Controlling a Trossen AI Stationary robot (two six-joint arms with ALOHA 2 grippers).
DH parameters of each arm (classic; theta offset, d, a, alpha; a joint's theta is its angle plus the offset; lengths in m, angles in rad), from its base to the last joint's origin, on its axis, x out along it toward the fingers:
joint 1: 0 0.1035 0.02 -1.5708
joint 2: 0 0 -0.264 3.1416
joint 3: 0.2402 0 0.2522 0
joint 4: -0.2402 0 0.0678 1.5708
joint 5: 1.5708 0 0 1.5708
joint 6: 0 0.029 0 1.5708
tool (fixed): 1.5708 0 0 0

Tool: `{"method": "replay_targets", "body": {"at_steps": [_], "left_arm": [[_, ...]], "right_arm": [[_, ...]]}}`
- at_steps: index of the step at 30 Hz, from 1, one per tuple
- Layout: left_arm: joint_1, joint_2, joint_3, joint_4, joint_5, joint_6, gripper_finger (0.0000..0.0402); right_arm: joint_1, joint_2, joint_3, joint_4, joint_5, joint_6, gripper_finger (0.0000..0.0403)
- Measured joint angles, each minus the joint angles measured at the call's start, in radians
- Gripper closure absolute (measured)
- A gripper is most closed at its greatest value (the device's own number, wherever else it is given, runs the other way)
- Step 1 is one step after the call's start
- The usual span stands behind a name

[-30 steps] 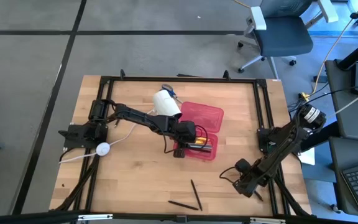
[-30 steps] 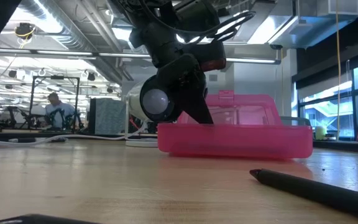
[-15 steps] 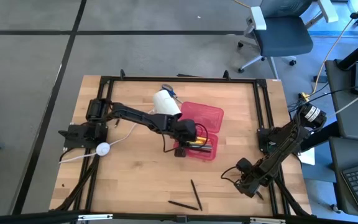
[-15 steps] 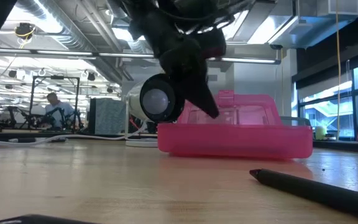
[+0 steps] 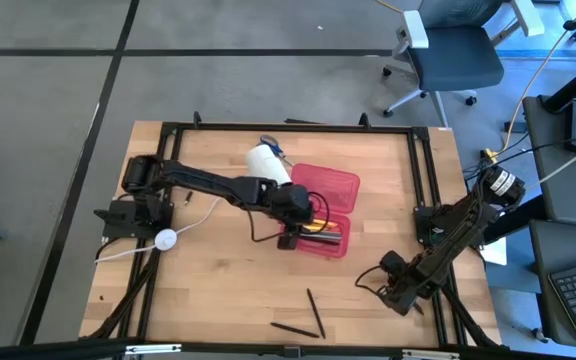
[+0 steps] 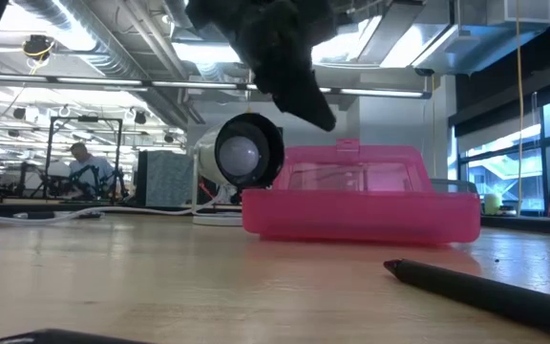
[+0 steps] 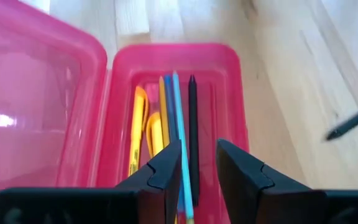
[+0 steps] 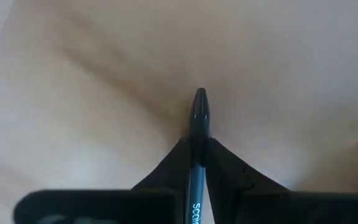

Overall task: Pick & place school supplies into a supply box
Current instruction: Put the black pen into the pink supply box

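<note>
The pink supply box [image 5: 320,238] lies open, its lid [image 5: 328,184] tilted up on the far side. In the left wrist view, yellow pens [image 7: 138,127], a blue pen [image 7: 176,118] and a black pen [image 7: 192,124] lie in its tray [image 7: 229,93]. My left gripper [image 7: 197,146] hangs open above the tray [image 6: 294,76] and touches nothing. Two black pens [image 5: 314,312] [image 5: 292,327] lie on the table near the near edge. My right gripper [image 5: 393,290], at the right near corner, is shut on a black pen [image 8: 199,134]. My right gripper pinches a black pen between its two fingers [image 8: 174,163]. The pen lies across the fingers, and its pointed end [image 8: 199,102] sticks out sideways over the wooden table top. In the high view an end of the pen shows beside the gripper.
A white cylinder [image 5: 266,164] with a white cable [image 5: 168,238] lies just left of the box lid. A black frame [image 5: 423,170] runs round the table. One black pen [image 6: 485,285] shows in the foreground of the low view. Bare wood lies left of the box.
My left gripper has risen out of the box tray, from low between its walls to well above the box, and tipped as it went. The pens stay in the tray. My right arm has moved a little.
</note>
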Motion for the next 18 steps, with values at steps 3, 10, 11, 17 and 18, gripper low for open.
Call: {"method": "replay_targets", "body": {"at_steps": [3,10,11,17,18], "left_arm": [[0.000,-0.015,0.000,-0.076,-0.001,0.000,0.0309],[0.000,-0.052,0.000,-0.254,-0.001,-0.063,0.0309],[0.000,-0.054,0.000,-0.271,-0.001,-0.071,0.0309],[0.000,-0.056,0.000,-0.446,0.001,-0.166,0.0309],[0.001,-0.056,0.000,-0.477,0.000,-0.189,0.0309]], "right_arm": [[-0.001,0.000,0.026,-0.035,0.002,-0.021,0.0366],[0.000,-0.001,0.105,-0.137,0.040,-0.053,0.0361],[0.000,-0.001,0.118,-0.149,0.058,-0.071,0.0360],[-0.023,-0.002,0.204,-0.181,0.237,-0.213,0.0364],[-0.033,-0.002,0.218,-0.190,0.275,-0.244,0.0364]]}}
